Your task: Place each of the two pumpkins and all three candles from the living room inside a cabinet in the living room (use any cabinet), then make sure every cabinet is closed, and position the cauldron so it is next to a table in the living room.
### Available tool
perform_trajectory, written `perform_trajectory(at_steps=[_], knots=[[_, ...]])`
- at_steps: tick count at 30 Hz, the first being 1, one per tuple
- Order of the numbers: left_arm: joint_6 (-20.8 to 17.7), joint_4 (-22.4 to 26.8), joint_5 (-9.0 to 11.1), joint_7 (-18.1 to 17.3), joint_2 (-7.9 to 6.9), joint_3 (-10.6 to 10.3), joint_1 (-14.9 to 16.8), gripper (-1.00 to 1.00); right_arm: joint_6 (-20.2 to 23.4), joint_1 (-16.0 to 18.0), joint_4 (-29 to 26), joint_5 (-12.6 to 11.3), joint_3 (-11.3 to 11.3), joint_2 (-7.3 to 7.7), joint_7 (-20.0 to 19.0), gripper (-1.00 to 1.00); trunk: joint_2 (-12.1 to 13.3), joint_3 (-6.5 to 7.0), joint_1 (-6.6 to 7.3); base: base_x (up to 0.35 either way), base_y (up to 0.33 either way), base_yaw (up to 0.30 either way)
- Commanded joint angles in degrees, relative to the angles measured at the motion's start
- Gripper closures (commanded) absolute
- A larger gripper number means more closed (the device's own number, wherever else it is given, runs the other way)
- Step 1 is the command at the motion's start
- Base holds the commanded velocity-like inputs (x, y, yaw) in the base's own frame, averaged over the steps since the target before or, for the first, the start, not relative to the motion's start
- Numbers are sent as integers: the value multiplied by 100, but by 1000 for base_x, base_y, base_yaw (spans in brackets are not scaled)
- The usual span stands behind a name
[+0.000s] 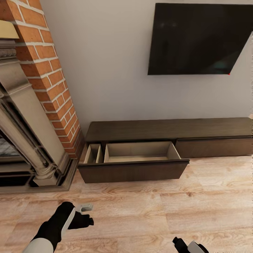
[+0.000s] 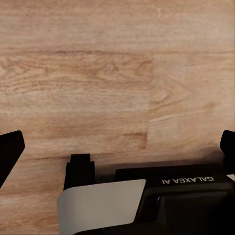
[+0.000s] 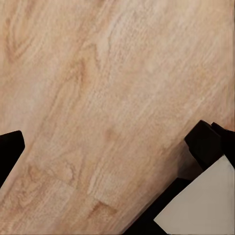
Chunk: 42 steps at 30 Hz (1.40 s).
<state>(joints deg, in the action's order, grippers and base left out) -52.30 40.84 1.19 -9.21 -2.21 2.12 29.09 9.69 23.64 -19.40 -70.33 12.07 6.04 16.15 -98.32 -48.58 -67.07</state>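
The long dark brown cabinet (image 1: pixel 168 130) stands against the wall under the TV. Its left drawer (image 1: pixel 133 170) is pulled out, showing a pale beige inside with a narrow and a wide compartment, both bare as far as I can see. The drawer front to the right (image 1: pixel 214 147) is shut. My left gripper (image 1: pixel 88 214) hovers open over the wooden floor in front of the drawer, its fingertips (image 2: pixel 10 152) wide apart with nothing between them. My right gripper (image 1: pixel 179 242) is low at the bottom edge, open over bare floor (image 3: pixel 107 112). The pumpkins, candles, cauldron and table are out of view.
A brick chimney (image 1: pixel 49 70) and a carved stone fireplace surround (image 1: pixel 24 133) with a raised hearth stand left of the cabinet. A black TV (image 1: pixel 200 38) hangs on the wall above it. Wooden floor (image 1: pixel 175 207) stretches in front.
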Motion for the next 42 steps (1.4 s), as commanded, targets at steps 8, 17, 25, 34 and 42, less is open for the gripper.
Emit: perform_trajectory(at_steps=[8,17,25,34,42], knots=[[38,-38,-10,49,59,-12,0,-100,-59,0,-2,59,18,2,-6,-100,0,0,0,0,0,-250],[50,-41,-5,45,63,-22,0,-100,-60,0,-2,69,26,10,-6,-100,0,0,0,-4,0,-285],[53,-41,-5,44,71,-27,0,-100,-62,0,-2,72,27,44,-6,-100,0,0,0,-72,0,-287],[54,-41,-5,43,85,-28,0,-100,-64,0,-1,72,23,58,-6,-100,0,0,0,-7,0,-288],[54,-41,-5,41,96,-31,0,-100,-64,0,6,72,23,63,-6,-100,0,0,0,0,0,-287]])
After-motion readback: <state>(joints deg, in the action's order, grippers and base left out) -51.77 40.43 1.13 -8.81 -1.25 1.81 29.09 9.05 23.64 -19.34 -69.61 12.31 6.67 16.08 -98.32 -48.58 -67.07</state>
